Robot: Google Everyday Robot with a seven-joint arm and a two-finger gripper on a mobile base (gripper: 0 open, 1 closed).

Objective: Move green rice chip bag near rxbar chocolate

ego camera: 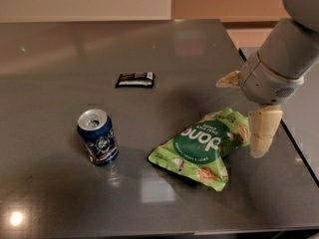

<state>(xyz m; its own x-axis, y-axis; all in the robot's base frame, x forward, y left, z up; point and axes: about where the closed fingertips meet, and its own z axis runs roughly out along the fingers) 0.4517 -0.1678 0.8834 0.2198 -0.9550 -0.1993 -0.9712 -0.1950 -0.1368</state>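
Note:
The green rice chip bag (204, 148) lies crinkled on the grey table (60, 49), right of centre near the front. The rxbar chocolate (135, 79) is a small flat black wrapper lying farther back and to the left, well apart from the bag. My gripper (239, 117) hangs from the arm at the right, open, with one cream finger (228, 79) behind the bag's right end and the other finger (262, 130) just right of it. It holds nothing.
A blue soda can (97, 136) stands upright left of the bag. The table's right edge (279, 118) runs just past the gripper, with a second surface beyond it.

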